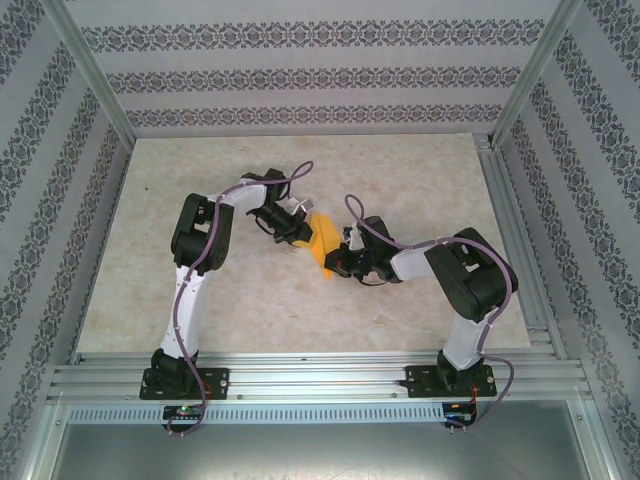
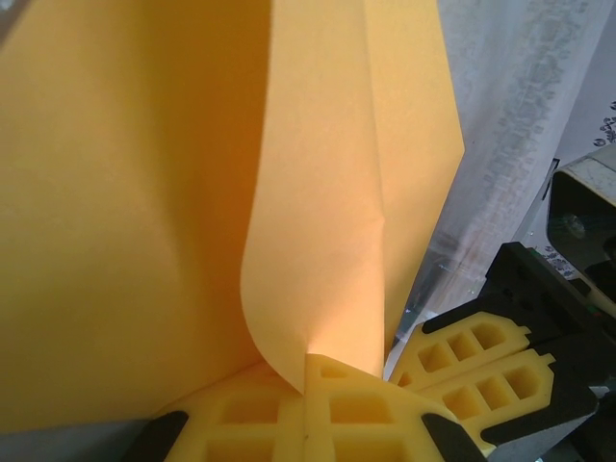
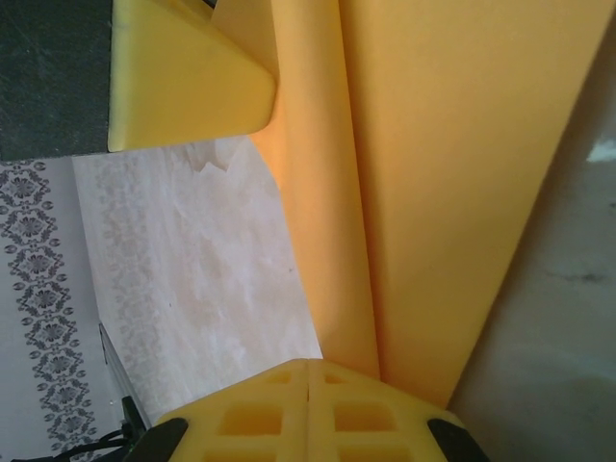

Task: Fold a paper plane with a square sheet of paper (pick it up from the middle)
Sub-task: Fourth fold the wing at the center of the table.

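In the top view the left gripper (image 1: 298, 232) sits just left of frame centre, reaching in from the upper left, clenched on the sheet of paper (image 1: 322, 248). Its wrist view bears this out. The yellow fingers (image 2: 250, 414) meet at the bottom edge and the paper rises from between them, one flap curling right along a crease.

The sheet hangs at the centre of the top view, apparently clear of the table (image 1: 400, 170). Its long axis runs top to bottom of the frame, leaning slightly to the lower right.

The right gripper (image 1: 340, 260) comes at it from the lower right, at its lower end, and is pinched shut on it too. In its own view the fingers (image 3: 366, 419) close at the bottom edge on a folded band of paper.

Each arm holds one side and they look about equally near, so I judge the coming fold turns on the axis between them.

Both wrist views cut off the sheet's edges. From above it is too small to count folds or layers.
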Robot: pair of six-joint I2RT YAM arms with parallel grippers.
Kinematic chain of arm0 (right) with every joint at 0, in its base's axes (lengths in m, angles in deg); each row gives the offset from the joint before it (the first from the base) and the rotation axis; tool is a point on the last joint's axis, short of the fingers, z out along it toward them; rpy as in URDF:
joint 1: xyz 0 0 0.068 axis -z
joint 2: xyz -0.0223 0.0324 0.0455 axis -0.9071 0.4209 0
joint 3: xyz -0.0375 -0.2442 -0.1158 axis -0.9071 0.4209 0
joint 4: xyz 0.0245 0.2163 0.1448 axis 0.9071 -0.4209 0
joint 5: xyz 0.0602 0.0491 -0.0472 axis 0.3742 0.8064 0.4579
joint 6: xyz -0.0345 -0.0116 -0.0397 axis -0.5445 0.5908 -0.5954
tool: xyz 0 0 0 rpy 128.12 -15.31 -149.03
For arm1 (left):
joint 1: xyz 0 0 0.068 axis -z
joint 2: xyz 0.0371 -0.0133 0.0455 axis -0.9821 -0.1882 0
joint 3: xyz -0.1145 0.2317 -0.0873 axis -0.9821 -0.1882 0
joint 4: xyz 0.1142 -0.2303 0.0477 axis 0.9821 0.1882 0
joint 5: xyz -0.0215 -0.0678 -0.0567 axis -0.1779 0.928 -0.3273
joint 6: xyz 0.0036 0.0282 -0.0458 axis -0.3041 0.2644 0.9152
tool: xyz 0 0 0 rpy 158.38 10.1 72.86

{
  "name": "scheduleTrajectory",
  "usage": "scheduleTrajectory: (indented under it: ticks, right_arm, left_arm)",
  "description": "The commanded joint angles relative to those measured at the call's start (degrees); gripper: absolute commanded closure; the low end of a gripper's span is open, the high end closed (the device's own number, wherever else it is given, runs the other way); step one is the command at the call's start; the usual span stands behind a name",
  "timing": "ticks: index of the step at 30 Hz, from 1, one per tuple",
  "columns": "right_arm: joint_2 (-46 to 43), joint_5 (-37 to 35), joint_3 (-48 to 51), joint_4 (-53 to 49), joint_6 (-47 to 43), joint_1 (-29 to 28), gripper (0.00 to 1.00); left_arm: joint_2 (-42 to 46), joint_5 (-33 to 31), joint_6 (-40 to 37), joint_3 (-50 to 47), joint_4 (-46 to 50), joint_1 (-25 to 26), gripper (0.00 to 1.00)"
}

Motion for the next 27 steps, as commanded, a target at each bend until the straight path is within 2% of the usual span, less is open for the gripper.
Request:
scheduleTrajectory:
  ticks: [1, 5, 8, 19, 27]
  right_arm:
    - [-0.6, 0.2, 0.8, 2.3, 0.2, -0.5, 0.94]
    - [-5.9, -3.6, 1.5, -3.9, -2.8, 0.6, 0.93]
    - [-6.1, -4.3, 1.1, -6.3, -4.2, 0.9, 0.93]
    - [-0.9, -2.3, -1.1, -3.3, -2.5, -0.7, 0.94]
    - [-0.4, -2.7, -1.7, -3.8, -2.6, -1.8, 0.94]
  left_arm:
    - [-2.3, -2.6, -1.5, 0.5, 2.0, -1.7, 1.0]
    - [-2.2, -2.6, -1.5, 0.4, 2.1, -1.7, 1.0]
    - [-2.2, -2.4, -1.3, 0.4, 1.8, -1.7, 1.0]
    - [-2.2, -2.3, -1.1, 0.2, 1.7, -1.8, 1.0]
    - [-2.2, -2.4, -0.9, 0.2, 1.5, -1.9, 1.0]
